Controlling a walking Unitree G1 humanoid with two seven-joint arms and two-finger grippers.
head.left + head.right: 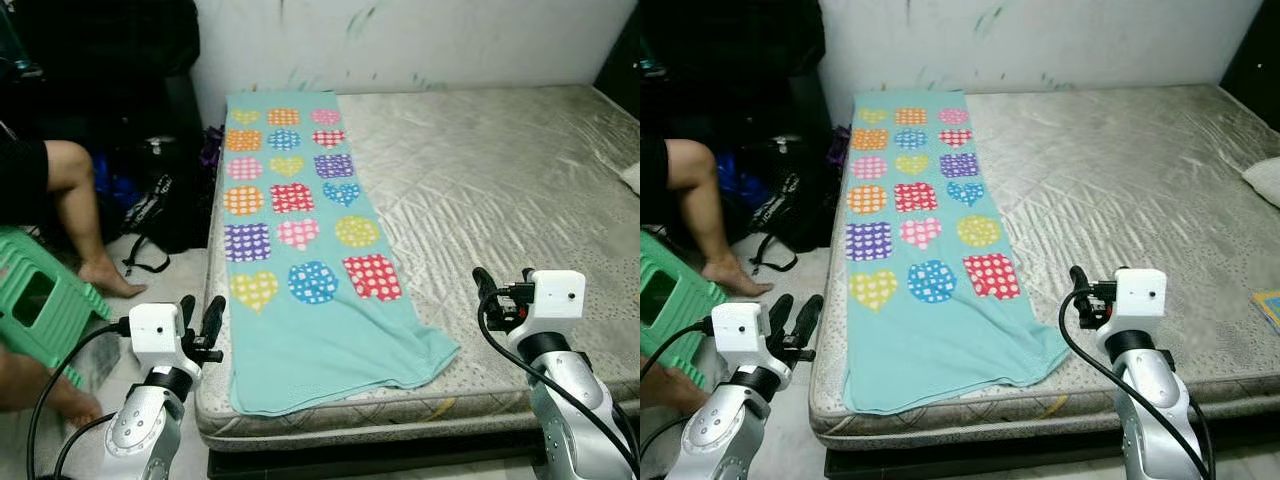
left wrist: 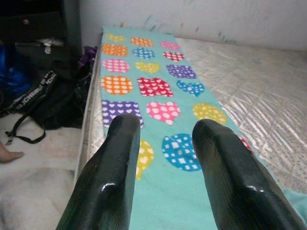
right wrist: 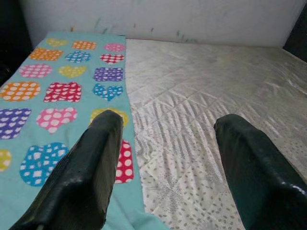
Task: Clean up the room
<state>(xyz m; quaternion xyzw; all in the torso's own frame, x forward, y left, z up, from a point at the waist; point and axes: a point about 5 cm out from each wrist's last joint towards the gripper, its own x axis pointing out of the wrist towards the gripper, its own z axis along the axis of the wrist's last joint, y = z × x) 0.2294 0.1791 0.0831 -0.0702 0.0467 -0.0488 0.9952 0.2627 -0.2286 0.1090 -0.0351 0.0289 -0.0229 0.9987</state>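
A teal blanket (image 1: 300, 250) printed with coloured hearts and squares lies flat along the left side of a bare grey mattress (image 1: 500, 180). Its near end hangs slightly over the mattress's front edge. My left gripper (image 1: 200, 315) hovers open just off the mattress's near left corner, beside the blanket's near left end, with nothing between its fingers (image 2: 120, 143). My right gripper (image 1: 1080, 290) is open over the mattress's front part, just right of the blanket's near right corner (image 3: 120, 191), and holds nothing.
A person sits at the left, with a bare leg (image 1: 80, 210) and foot on the floor. A green plastic stool (image 1: 35, 300) stands near my left arm. A black bag (image 1: 165, 205) lies beside the bed. A pillow corner (image 1: 1265, 180) shows at far right.
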